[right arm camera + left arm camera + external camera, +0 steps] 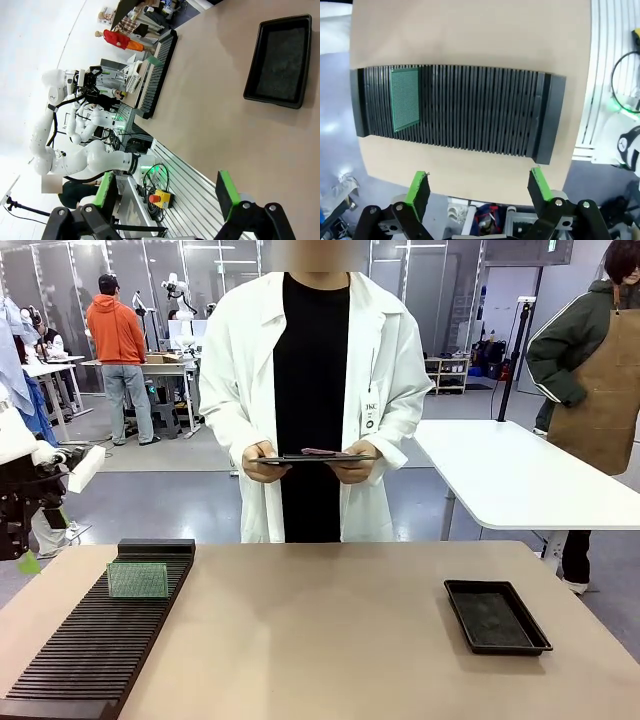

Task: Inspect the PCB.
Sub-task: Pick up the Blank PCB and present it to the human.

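The tabletop (330,640) is wide and beige. A person (315,390) in a white coat stands behind its far edge, at 12 o'clock in the front view.

A long black rack (100,650) with many slots lies on the tabletop at 8 o'clock and runs from the near edge toward the far side. A black tray (495,618), shallow and rectangular, lies at 4 o'clock, well apart from the rack.

The left claw (479,180) is spread wide and there is nothing between its green pads. In the left wrist view it hangs off the edge of the tabletop, with the rack at 12 o'clock from it. The right claw (165,182) is also spread wide and holds nothing. In the right wrist view the tray is at 1 o'clock and the rack at 11 o'clock, both far from the pads.

The person holds a clipboard (312,456) flat at waist height, seen from its edge.

The PCB (138,580) is green and stands on its edge in the slots of the rack, near the far end, at 12 o'clock along the rack in the front view. In the left wrist view it is at the 9 o'clock end. Neither claw touches it.
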Available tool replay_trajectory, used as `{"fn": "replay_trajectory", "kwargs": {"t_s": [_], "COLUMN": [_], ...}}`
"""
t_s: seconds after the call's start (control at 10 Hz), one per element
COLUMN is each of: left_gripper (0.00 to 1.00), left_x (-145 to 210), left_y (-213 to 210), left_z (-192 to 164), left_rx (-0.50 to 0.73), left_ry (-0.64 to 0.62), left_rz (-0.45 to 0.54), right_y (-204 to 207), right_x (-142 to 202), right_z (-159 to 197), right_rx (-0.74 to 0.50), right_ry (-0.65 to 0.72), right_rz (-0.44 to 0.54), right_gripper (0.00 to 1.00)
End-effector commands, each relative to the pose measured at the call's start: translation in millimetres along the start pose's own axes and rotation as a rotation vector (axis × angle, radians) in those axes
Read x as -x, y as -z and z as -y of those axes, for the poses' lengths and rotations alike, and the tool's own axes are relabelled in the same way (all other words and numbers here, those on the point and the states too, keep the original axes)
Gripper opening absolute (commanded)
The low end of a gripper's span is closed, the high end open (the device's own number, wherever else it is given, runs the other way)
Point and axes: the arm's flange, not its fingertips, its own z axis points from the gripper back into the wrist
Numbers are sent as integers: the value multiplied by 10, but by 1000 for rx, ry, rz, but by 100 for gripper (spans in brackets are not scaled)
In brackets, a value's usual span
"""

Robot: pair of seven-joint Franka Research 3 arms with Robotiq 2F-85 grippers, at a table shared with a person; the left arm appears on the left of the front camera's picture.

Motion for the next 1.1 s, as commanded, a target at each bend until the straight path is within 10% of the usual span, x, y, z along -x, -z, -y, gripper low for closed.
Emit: {"fn": "replay_trajectory", "kwargs": {"t_s": [0.0, 0.3, 1.0], "left_gripper": [100, 100, 100], "left_x": [-23, -20, 28], "left_y": [-32, -22, 656], "left_z": [62, 14, -1571], "left_rx": [-14, -4, 171], "left_ry": [-7, 2, 54], "left_rz": [-7, 8, -33], "right_y": [-11, -11, -11], "right_x": [-12, -12, -12], "right_z": [-8, -8, -8], "right_rx": [-12, -12, -12], "right_ry": [-21, -21, -21], "right_rz": [13, 13, 13], "right_gripper": [100, 100, 100]}}
